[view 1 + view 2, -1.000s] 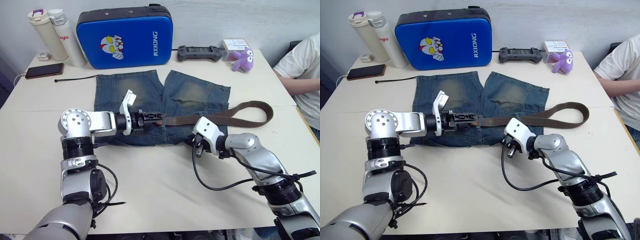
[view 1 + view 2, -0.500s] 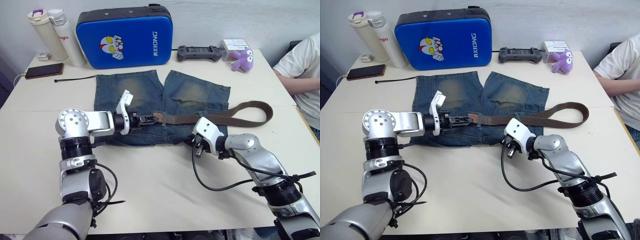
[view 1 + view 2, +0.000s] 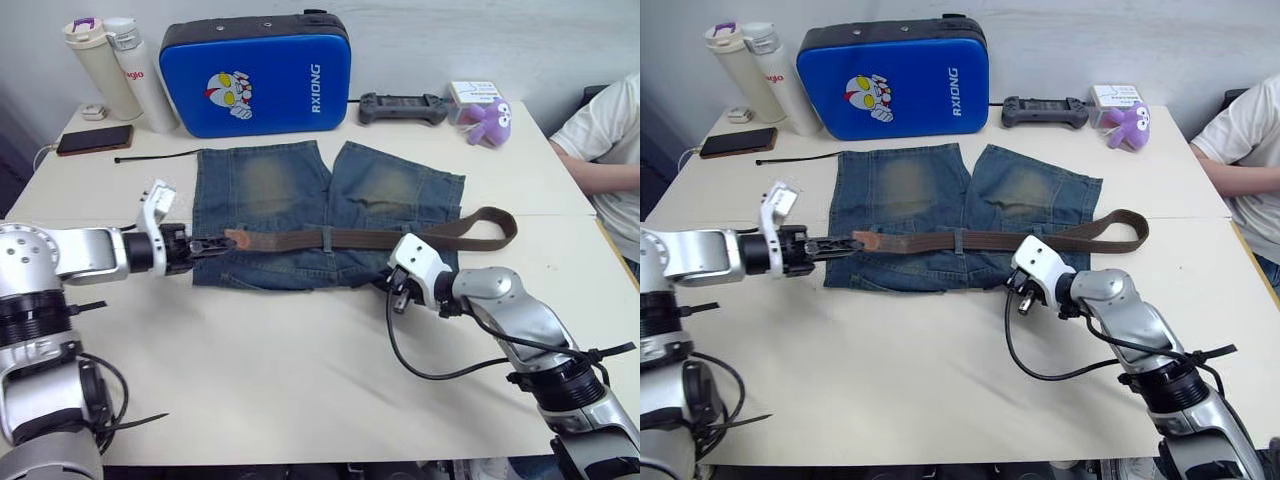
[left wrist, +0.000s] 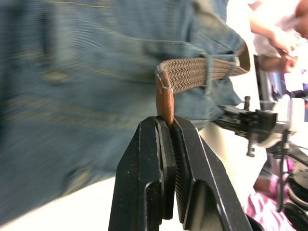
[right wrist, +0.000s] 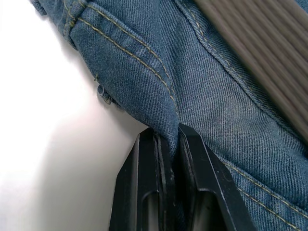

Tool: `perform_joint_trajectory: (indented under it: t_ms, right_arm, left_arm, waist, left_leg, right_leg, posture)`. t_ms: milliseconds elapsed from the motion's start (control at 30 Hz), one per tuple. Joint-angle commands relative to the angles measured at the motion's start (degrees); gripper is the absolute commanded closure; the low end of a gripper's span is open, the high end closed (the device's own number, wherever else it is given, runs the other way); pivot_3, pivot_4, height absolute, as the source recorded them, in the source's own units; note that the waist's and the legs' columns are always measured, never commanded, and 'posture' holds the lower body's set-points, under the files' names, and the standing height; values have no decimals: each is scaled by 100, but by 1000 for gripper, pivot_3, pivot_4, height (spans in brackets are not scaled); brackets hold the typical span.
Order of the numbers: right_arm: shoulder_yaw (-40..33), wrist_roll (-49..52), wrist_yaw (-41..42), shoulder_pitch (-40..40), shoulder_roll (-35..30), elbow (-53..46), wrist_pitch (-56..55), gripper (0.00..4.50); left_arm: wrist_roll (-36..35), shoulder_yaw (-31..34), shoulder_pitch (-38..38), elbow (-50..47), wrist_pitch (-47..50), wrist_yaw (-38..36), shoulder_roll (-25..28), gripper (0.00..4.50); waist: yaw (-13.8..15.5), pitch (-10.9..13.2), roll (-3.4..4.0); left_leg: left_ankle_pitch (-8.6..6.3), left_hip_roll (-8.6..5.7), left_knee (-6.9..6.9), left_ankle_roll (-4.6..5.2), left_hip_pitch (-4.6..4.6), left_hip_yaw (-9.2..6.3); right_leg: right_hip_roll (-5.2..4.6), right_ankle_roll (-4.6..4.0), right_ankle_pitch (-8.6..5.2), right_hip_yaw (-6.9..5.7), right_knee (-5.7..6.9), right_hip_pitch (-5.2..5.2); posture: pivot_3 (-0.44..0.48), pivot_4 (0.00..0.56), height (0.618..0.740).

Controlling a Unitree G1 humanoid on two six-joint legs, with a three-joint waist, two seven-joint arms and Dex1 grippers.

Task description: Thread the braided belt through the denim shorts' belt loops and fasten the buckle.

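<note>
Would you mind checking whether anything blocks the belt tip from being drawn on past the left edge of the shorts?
Nothing visible does. The left tool pinches the braided belt tip at the denim shorts' left edge, with bare table beyond.

The left gripper [image 3: 205, 247] has drawn the braided belt [image 3: 400, 236] leftward (seemingly through a loop).

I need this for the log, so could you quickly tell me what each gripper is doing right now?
Left gripper: shut on the braided belt, at its leather tip.
Right gripper: shut on the denim shorts, pinching a fold near the waistband.
</note>
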Motion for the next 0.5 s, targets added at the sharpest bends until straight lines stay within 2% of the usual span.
perform_joint_trajectory:
  t_ms: [33, 200, 267, 300, 367, 500]
  right_arm:
    - [-11, -127, -54, 9, -32, 268, 58, 4500]
    - [62, -118, -16, -45, 47, 243, 79, 4500]
    - [65, -109, -12, -46, 60, 197, 95, 4500]
    - [60, -101, -10, -46, 69, 174, 98, 4500]
    - [36, -63, 18, -38, 74, 109, 103, 4500]
    - [-121, 94, 176, 3, -42, -94, 154, 4500]
  left_arm:
    - [-3, 114, 12, -319, -44, -17, 5, 4479]
    - [156, 393, -224, -260, -45, 145, -486, 4479]
    - [346, 437, -315, -282, -225, 185, -600, 3708]
    - [452, 445, -357, -269, -317, 187, -626, 3490]
    - [692, 466, -428, -202, -553, 183, -636, 2602]
    - [1066, 352, -463, -196, -805, -106, -361, 959]
  waist:
    - [1, -2, -4]
    - [-6, -7, -11]
    - [-8, -7, -13]
    - [-7, -7, -13]
    - [-16, -8, -13]
    - [-18, -7, -13]
  left_leg:
    - [0, 0, 0, 0, 0, -1]
    - [0, 0, 0, 0, 2, 0]
    - [0, 0, 0, 0, 1, 0]
    - [1, 0, 0, 0, 1, 1]
    - [0, 0, 0, -1, 0, 2]
    - [0, 1, -3, -2, 0, 3]
  right_leg:
    - [0, 0, 0, -1, 0, 0]
    - [1, 0, 0, 0, 4, 0]
    - [2, 0, 0, -1, 6, -1]
    - [1, 0, 0, 0, 6, -2]
    - [3, 0, 0, 0, 7, -4]
    - [4, 0, 0, 1, 6, -7]
  posture:
    - [0, 150, 740]
    - [0, 150, 740]
    - [0, 150, 740]
    - [0, 150, 740]
    - [0, 150, 740]
    - [0, 150, 740]
